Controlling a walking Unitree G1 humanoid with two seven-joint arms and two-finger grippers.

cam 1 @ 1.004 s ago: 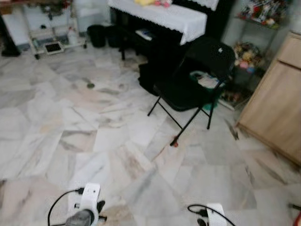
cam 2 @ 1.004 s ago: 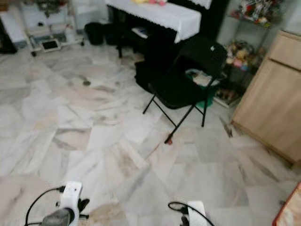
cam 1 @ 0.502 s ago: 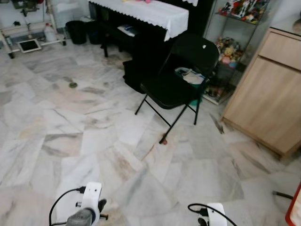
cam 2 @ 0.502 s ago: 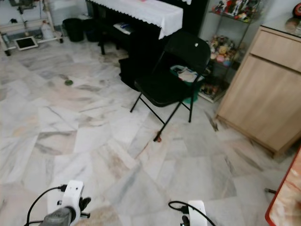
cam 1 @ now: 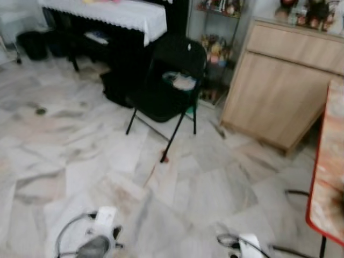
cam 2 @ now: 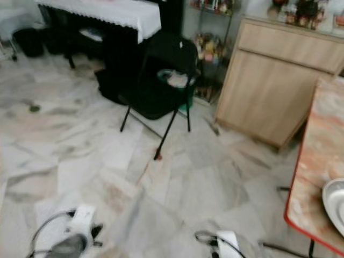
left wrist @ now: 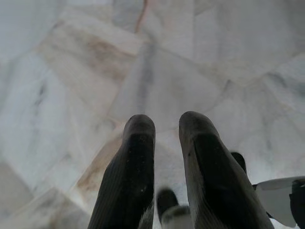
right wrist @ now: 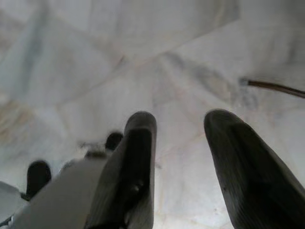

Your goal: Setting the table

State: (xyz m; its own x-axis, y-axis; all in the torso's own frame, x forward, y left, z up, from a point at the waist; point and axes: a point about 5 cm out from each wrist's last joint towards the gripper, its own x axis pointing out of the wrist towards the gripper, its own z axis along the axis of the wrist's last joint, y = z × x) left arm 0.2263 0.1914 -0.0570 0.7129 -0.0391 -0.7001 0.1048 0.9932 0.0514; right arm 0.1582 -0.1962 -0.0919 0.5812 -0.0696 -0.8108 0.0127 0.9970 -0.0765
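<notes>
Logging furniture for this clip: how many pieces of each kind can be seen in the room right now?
Black folding chair: 1
Wooden cabinet: 1
Red-edged table: 1
Table with white cloth: 1
Display shelf: 1
Total: 5

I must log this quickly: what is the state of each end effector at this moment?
Left end effector: open with a narrow gap, holding nothing, above the marble floor.
Right end effector: open wide, holding nothing.
</notes>
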